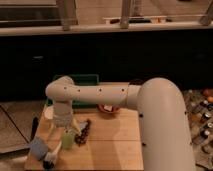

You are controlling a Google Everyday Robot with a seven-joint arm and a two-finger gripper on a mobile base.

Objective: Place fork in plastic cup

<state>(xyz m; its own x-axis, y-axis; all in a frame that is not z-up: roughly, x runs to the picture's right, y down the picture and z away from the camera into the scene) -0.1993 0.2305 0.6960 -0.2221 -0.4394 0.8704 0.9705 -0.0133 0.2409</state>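
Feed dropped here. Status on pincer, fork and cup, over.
Pincer open, just above cup. Fork not made out. Beads beside cup, brush nearer camera; neither blocking.
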